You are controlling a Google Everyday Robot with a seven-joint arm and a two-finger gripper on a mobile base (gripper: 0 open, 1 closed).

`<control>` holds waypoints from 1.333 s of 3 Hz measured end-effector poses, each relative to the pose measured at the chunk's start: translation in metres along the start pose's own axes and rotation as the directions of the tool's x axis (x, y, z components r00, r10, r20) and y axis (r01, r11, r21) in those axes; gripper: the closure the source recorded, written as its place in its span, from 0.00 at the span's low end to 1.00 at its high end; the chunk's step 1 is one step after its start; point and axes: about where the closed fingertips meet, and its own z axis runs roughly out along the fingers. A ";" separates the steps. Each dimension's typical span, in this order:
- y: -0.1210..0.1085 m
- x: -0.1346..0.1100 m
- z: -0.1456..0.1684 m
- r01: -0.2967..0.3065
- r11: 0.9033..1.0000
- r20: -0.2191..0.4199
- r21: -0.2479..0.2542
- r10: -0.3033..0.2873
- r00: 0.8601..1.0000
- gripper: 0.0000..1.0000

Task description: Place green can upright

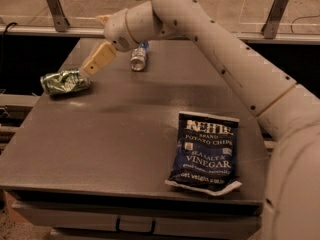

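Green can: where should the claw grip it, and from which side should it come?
Grip the green can across its mid-body, coming from above. It lies on its side with its long axis roughly left to right, so its curved front and back are free, while its ends suit a grip less. The claw is by its right end, so it would need to move left, turn to point down and lower to the can.
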 end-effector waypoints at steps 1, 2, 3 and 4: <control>-0.010 -0.006 0.025 0.028 0.998 -0.165 -0.053 -0.036 0.986 0.00; -0.002 -0.007 0.069 0.036 0.990 -0.323 -0.138 -0.079 0.943 0.00; 0.014 -0.002 0.102 0.033 0.980 -0.452 -0.198 -0.121 0.884 0.00; 0.026 0.011 0.115 0.020 0.974 -0.560 -0.224 -0.145 0.816 0.00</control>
